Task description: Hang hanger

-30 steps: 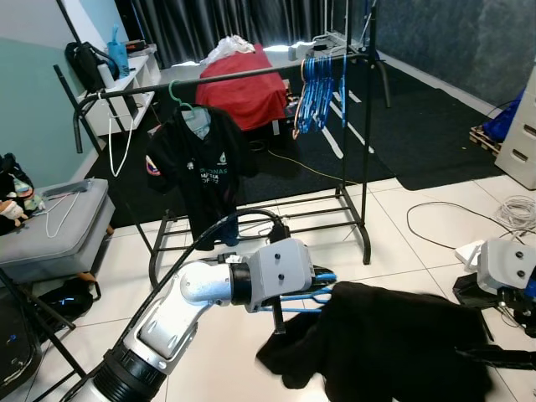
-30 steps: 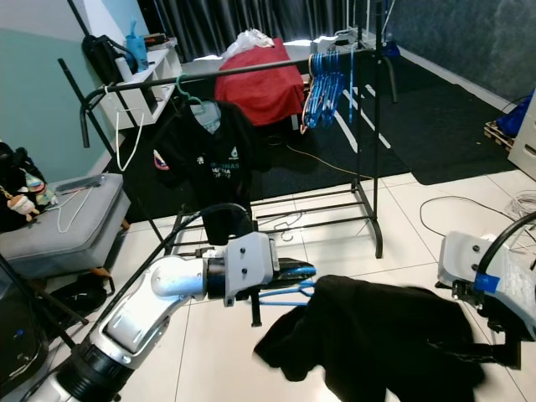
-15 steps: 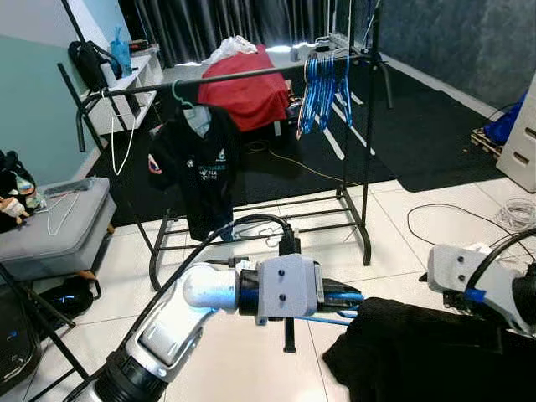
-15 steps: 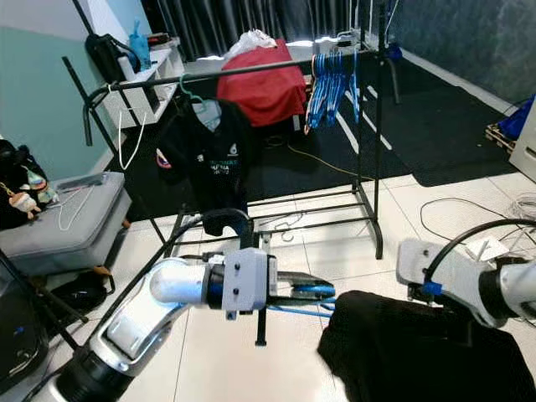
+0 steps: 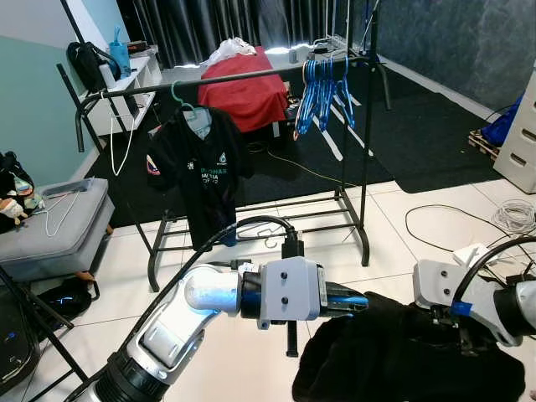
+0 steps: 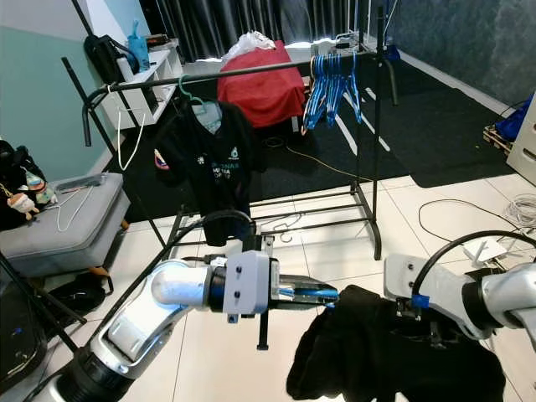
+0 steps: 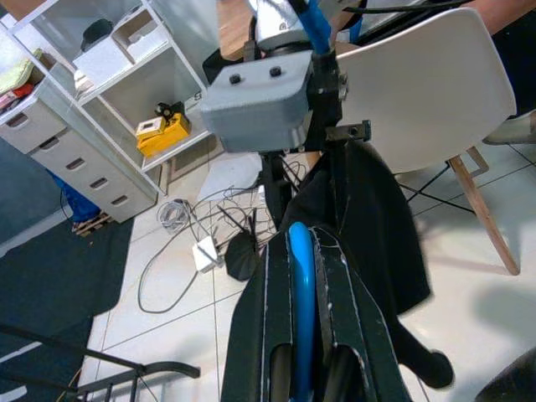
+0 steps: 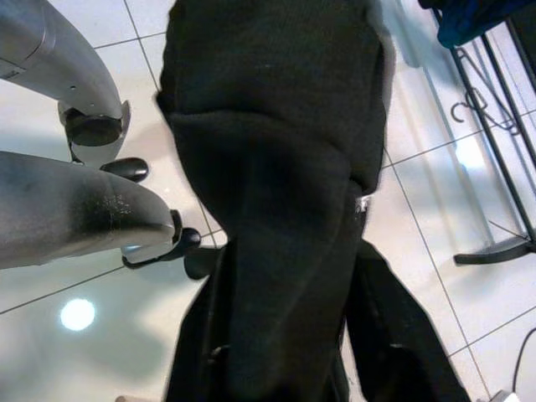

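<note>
My left gripper point(image 5: 358, 300) is held out low in front of me, shut on a blue hanger point(image 7: 300, 276) that lies between its two black fingers point(image 7: 347, 335). The hanger's far end is buried in a black garment point(image 5: 402, 360) hanging in a bunch at the lower right. My right gripper point(image 5: 459, 337) is open around that garment from the right; in the right wrist view the cloth point(image 8: 276, 209) drapes between its fingers point(image 8: 394, 352). Behind stands a black clothes rail point(image 5: 226, 77).
A black T-shirt point(image 5: 199, 172) hangs on a green hanger on the rail, and a bunch of blue hangers point(image 5: 322, 88) hangs further right. A grey bench point(image 5: 50, 226) stands left. Cables point(image 5: 511, 213) lie on the tiled floor at right.
The right gripper has drawn the black garment left, over the hanger's end; the blue wire that showed half a second ago is now covered. The left gripper holds about the same place.
</note>
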Robot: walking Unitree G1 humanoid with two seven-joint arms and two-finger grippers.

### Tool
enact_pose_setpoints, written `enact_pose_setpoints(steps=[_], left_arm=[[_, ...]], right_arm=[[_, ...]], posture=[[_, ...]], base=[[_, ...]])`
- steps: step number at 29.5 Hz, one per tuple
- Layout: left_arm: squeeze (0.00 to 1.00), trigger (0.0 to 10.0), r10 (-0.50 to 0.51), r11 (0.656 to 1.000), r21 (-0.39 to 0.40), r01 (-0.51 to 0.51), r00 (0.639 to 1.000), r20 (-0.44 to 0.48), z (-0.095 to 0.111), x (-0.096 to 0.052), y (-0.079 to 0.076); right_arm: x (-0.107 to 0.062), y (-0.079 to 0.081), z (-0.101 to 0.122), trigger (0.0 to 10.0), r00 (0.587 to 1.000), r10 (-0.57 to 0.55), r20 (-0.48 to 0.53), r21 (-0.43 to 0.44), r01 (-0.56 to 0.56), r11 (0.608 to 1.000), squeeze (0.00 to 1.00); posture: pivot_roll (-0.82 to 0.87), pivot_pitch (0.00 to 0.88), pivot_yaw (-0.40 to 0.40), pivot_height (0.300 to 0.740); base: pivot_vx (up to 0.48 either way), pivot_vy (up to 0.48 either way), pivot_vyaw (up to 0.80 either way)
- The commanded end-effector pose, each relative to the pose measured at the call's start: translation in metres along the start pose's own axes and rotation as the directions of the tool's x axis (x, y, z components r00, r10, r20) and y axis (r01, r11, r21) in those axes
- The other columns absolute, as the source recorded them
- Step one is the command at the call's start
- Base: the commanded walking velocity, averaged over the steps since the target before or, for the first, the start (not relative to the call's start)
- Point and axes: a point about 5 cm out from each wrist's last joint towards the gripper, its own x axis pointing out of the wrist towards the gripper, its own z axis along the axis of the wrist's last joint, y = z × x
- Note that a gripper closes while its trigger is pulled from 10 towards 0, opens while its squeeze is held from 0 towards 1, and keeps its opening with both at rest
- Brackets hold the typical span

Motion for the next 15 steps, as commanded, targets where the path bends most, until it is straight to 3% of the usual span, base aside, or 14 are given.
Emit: enact_pose_setpoints(steps=[1, 11, 13, 15], left_arm=[[0.0, 10.0, -0.021, 0.999, 0.029, 0.019, 0.999, 0.046, 0.007, 0.005, -0.001], [0.0, 10.0, -0.015, 1.0, 0.019, 0.015, 0.999, 0.029, 0.004, 0.006, -0.002], [0.0, 10.0, -0.027, 0.998, -0.062, 0.029, 0.999, 0.029, 0.002, 0.002, -0.002], [0.0, 10.0, -0.027, 0.998, -0.062, 0.029, 0.999, 0.029, 0.002, 0.002, -0.002]], right_arm=[[0.001, -0.002, 0.003, 0.0, 1.0, -0.012, 0.016, -0.007, 0.012, 1.0, 0.0], [-0.002, -0.009, 0.005, 0.0, 0.998, -0.062, 0.025, -0.025, 0.062, 0.998, 0.0], [-0.005, -0.015, 0.003, 0.0, 0.992, -0.12, 0.041, -0.01, 0.121, 0.993, 0.0], [-0.005, -0.015, 0.003, 0.0, 0.992, -0.12, 0.041, -0.01, 0.121, 0.993, 0.0]], posture=[[-0.22, 0.0, 0.093, 0.74], [-0.23, 0.0, 0.093, 0.74], [-0.22, 0.0, 0.094, 0.74], [-0.22, 0.0, 0.094, 0.74]], base=[[0.0, 0.0, 0.0], [0.0, 0.0, 0.0], [0.0, 0.0, 0.0], [0.0, 0.0, 0.0]])
